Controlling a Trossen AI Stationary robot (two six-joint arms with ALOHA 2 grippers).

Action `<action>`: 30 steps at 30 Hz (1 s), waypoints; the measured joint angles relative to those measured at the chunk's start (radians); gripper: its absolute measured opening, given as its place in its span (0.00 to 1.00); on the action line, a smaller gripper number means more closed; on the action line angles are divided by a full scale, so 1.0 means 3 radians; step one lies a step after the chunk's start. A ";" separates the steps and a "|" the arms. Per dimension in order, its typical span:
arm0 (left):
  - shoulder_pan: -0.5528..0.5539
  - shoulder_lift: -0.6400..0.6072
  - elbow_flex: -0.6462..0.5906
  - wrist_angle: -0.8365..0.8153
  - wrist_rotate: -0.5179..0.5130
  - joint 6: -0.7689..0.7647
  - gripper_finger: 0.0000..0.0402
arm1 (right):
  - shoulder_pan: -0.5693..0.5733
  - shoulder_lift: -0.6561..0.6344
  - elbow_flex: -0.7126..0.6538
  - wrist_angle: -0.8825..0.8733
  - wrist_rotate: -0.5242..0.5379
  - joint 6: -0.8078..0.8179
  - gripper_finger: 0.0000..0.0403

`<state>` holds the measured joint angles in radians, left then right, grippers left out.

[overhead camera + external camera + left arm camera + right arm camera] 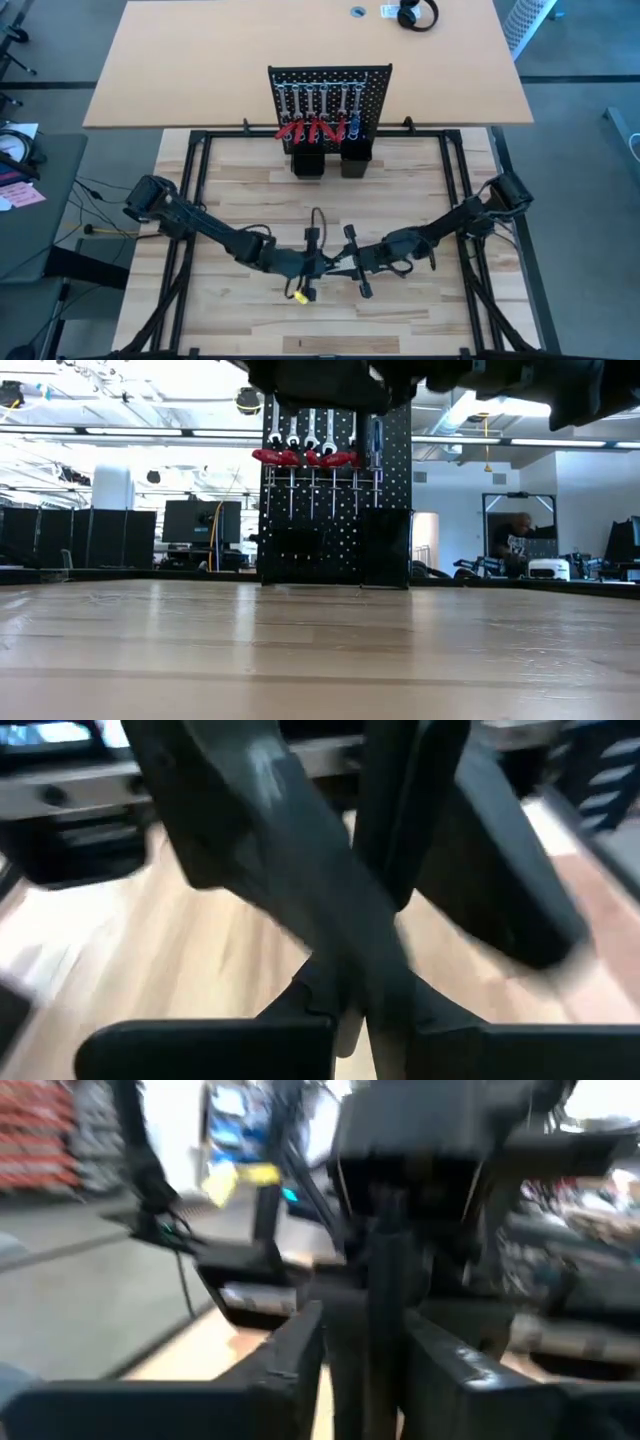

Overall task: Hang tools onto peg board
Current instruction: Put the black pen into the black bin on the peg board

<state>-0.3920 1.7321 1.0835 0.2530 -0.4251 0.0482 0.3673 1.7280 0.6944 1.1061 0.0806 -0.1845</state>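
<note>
The peg board (pixel 330 100) stands upright at the table's far middle. Silver wrenches (pixel 312 100), red-handled pieces (pixel 305 131) and a blue-handled screwdriver (pixel 353 126) hang on it, and two black holders (pixel 308 163) sit at its foot. My left gripper (pixel 322 264) and right gripper (pixel 347 262) meet tip to tip over the table's middle, well above the top. Each wrist view shows a dark finger of the other gripper between that gripper's own nearly closed fingers. No held tool shows in the high view. My left gripper has a finger of the right one between its two fingers, and holds no tool. My right gripper has a finger of the left one (pixel 385 1370) between its two fingers (pixel 300 1360), and holds no tool.
A small yellow piece (pixel 298 295) shows just below my left gripper. Black frame rails (pixel 195 180) border the wooden top. Headphones (pixel 417 15) lie on the tan table behind the peg board. A person (pixel 515 535) sits far off in the room.
</note>
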 joint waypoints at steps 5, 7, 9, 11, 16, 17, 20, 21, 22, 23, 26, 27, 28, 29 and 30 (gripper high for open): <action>0.0005 0.0062 0.0442 -0.0954 -0.0162 -0.0296 0.03 | 0.0004 -0.0052 0.0130 -0.0491 0.0155 -0.0002 0.41; -0.0001 0.0071 0.0486 -0.1063 -0.0203 -0.0295 0.03 | 0.0027 -0.0067 0.0217 -0.0662 0.0161 -0.0022 0.44; -0.0001 0.0068 0.0484 -0.1066 -0.0227 -0.0299 0.03 | 0.0057 -0.0079 0.0297 -0.0823 0.0187 -0.0103 0.44; -0.0004 0.0069 0.0478 -0.1070 -0.0225 -0.0306 0.03 | 0.0097 -0.0112 0.0343 -0.1002 0.0226 -0.0189 0.41; -0.0004 0.0068 0.0477 -0.1079 -0.0226 -0.0317 0.05 | 0.0166 -0.0278 0.0386 -0.1389 0.0670 -0.0079 0.26; -0.0004 0.0066 0.0476 -0.1096 -0.0238 -0.0321 0.06 | 0.0178 -0.0323 0.0384 -0.1488 0.0766 -0.0023 0.22; -0.0005 0.0066 0.0468 -0.1130 -0.0293 -0.0332 0.11 | 0.0219 -0.0478 0.0382 -0.1696 0.1032 0.0042 0.09; -0.0004 0.0067 0.0468 -0.1149 -0.0323 -0.0333 0.13 | 0.0247 -0.0531 0.0383 -0.1740 0.1161 0.0040 0.07; -0.0002 0.0066 0.0468 -0.1204 -0.0350 -0.0333 0.15 | 0.0275 -0.0590 0.0383 -0.1801 0.1298 0.0039 0.07; -0.0001 0.0066 0.0468 -0.1275 -0.0387 -0.0333 0.17 | 0.0305 -0.0664 0.0383 -0.1893 0.1451 0.0050 0.07; 0.0000 0.0062 0.0468 -0.1649 -0.0594 -0.0449 0.24 | 0.0356 -0.0909 0.0383 -0.2260 0.1947 0.0127 0.07; -0.0002 0.0063 0.0467 -0.1803 -0.0703 -0.0512 0.26 | 0.0351 -0.1010 0.0383 -0.2392 0.2100 0.0154 0.07; -0.0005 0.0065 0.0467 -0.1950 -0.0794 -0.0579 0.27 | 0.0326 -0.1111 0.0383 -0.2513 0.2247 0.0185 0.07; -0.0006 0.0065 0.0467 -0.2100 -0.0880 -0.0651 0.29 | 0.0285 -0.1213 0.0383 -0.2641 0.2389 0.0204 0.07; -0.0005 0.0065 0.0467 -0.2237 -0.0967 -0.0732 0.30 | 0.0225 -0.1300 0.0383 -0.2764 0.2509 0.0210 0.07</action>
<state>-0.3935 1.7515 1.2236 -0.4181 -0.7151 -0.1714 0.4347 1.3381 0.8093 0.2768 0.8334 -0.1214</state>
